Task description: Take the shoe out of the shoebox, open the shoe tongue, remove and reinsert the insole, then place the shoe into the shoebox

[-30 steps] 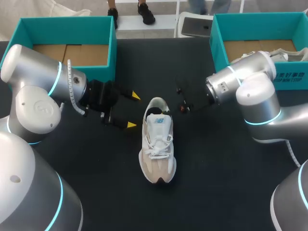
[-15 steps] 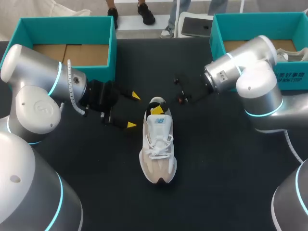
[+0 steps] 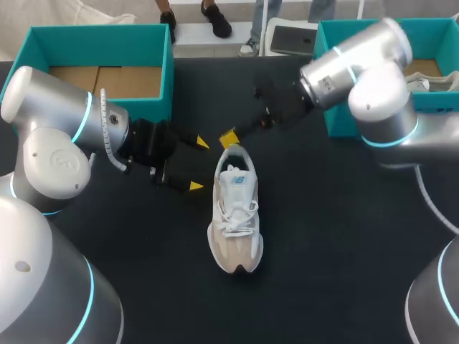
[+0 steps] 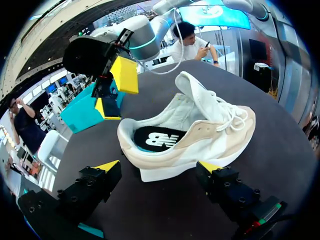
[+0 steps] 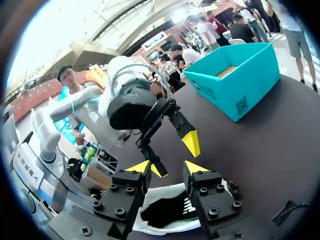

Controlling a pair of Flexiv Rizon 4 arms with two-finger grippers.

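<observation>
My left pincer (image 4: 159, 169) sits with its fingers spread wide. Just ahead of them the white-and-beige shoe (image 4: 200, 132) rests on the dark desk (image 4: 280, 170), tongue lifted and black insole (image 4: 156, 141) showing. Beyond its heel hangs my right pincer (image 4: 116, 92), tips apart, in front of a teal shoebox (image 4: 80, 114).

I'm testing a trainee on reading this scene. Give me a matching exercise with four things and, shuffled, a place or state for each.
Things:
1. shoe
2. left gripper
3. right gripper
4. left box

Places or states:
A. open, hovers just above the shoe's heel end
B. stands on its sole in the middle of the table
C. teal, at the table's far left
D. open, low beside the shoe, fingers pointing at its side

Pairs: 1-B, 2-D, 3-A, 4-C
</observation>
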